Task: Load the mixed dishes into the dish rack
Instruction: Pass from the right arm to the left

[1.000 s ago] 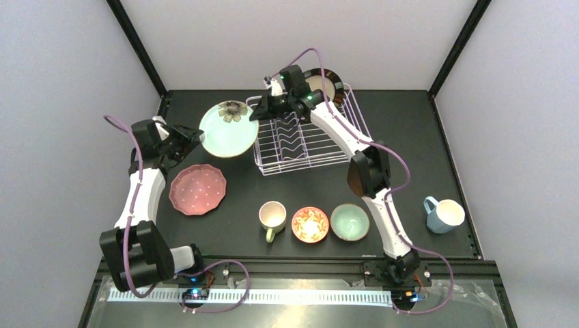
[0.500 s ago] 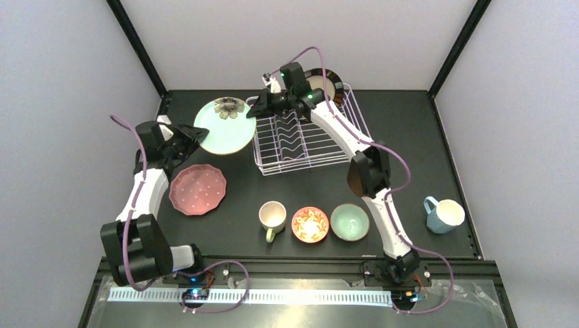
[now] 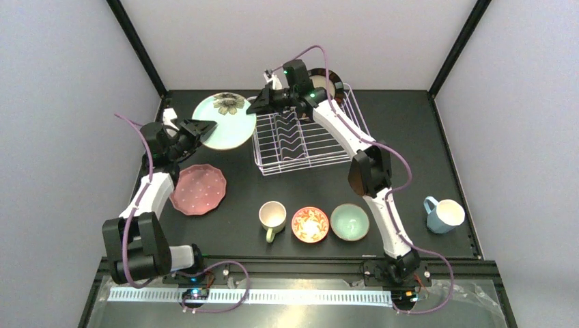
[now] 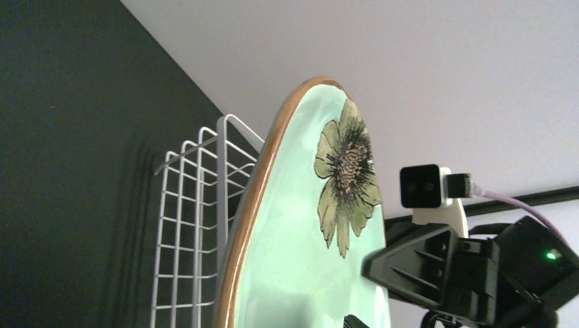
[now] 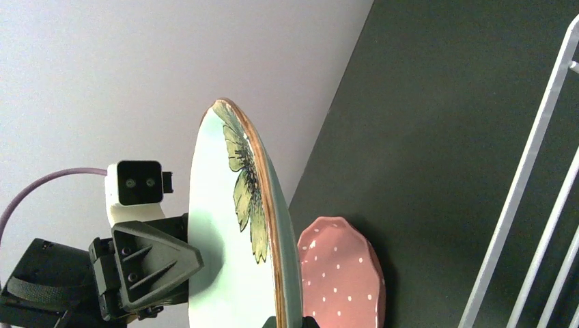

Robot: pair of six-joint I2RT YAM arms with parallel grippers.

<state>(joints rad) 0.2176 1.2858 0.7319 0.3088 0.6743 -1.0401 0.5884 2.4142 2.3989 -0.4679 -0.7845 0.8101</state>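
On the black worktop: a wire rack near the far edge, a pink plate at left, a cream mug, orange bowl and green bowl along the near edge, a blue mug far right.

Both wrist views cut off the bottom of the teal flower plate, and the right arm hides part of the cream plate.

1. Back centre on the table: dish rack, with striped-rim plate upright at its far end.
2. Just left of the rack, up off the table: flower plate, between left end effector and right end effector.
3. In front of that, flat down: dotted plate.
4. Along the near side, left to right: near mug, first bowl, second bowl.
5. Well apart, far right: far mug.
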